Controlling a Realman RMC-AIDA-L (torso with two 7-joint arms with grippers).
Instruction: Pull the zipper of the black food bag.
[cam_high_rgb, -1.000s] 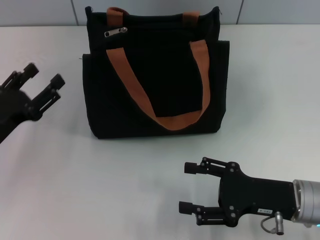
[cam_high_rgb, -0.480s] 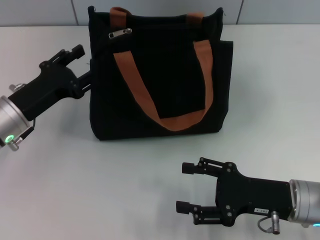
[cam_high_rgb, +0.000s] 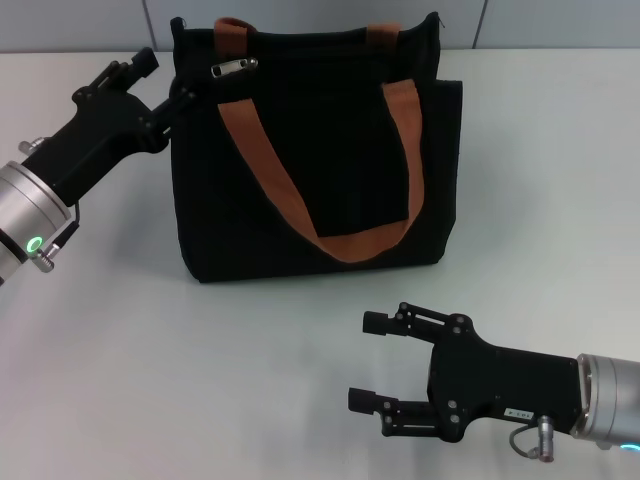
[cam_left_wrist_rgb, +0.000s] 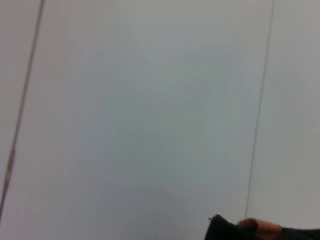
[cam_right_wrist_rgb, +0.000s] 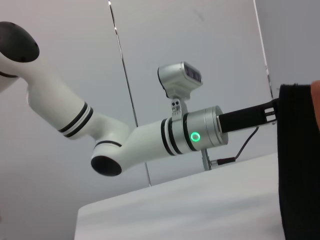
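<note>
The black food bag stands upright at the back middle of the table, with two orange-brown straps. The zipper, a small silver pull tab, lies near the bag's top left corner. My left gripper is open at the bag's upper left corner, with its lower finger against the bag's side edge, a short way left of the pull tab. My right gripper is open and empty over the table in front of the bag. The left wrist view shows only the bag's top corner. The right wrist view shows the bag's edge.
The white table stretches in front of and beside the bag. A pale panelled wall runs close behind the bag. My left arm shows in the right wrist view, reaching to the bag.
My left gripper has moved from the table's left side up to the bag's upper left corner. The bag has shifted slightly. The right gripper has barely moved.
</note>
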